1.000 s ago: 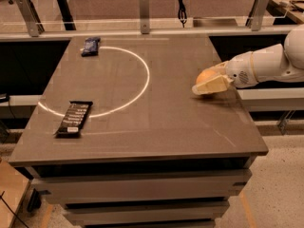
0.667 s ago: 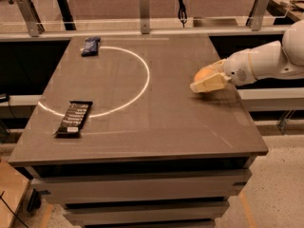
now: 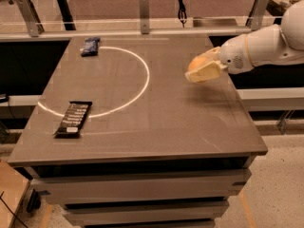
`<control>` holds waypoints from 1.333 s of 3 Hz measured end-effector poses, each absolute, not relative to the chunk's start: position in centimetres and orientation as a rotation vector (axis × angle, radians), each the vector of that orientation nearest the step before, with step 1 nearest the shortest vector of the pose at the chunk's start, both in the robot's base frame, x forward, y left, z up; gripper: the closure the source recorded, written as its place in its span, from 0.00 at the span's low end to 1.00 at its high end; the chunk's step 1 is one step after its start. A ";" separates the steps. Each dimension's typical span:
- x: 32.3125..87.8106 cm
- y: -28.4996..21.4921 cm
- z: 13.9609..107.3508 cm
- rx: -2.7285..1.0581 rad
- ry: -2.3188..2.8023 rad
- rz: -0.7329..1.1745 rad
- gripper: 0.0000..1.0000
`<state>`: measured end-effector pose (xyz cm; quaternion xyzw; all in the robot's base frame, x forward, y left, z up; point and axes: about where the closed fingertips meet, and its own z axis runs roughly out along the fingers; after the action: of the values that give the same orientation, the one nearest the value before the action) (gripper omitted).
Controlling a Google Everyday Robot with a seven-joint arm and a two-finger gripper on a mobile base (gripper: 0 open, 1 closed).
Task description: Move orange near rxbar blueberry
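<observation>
The orange [image 3: 196, 62] sits between the cream fingers of my gripper [image 3: 202, 68], held a little above the right side of the table [image 3: 156, 122]. Only its top left shows; the rest is hidden by the fingers. The white arm reaches in from the right edge. The rxbar blueberry [image 3: 90, 46], a short dark blue wrapper, lies at the table's far left corner, well away from the gripper.
A longer black bar wrapper [image 3: 73, 118] with white lettering lies near the front left. A white circle line [image 3: 142, 87] is drawn on the tabletop. A rail with metal posts [image 3: 144, 6] runs along the far edge.
The gripper with the orange has moved left and slightly up, away from the table's right edge. The two wrappers have not moved.
</observation>
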<state>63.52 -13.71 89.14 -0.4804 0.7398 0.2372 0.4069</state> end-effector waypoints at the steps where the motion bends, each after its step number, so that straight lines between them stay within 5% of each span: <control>1: 63.5 -13.7 89.1 -1.211 1.865 0.599 1.00; 4: 66.8 -3.6 89.4 -1.090 1.637 0.873 1.00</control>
<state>66.78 -3.64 89.40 -0.4456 0.6696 0.3571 0.4749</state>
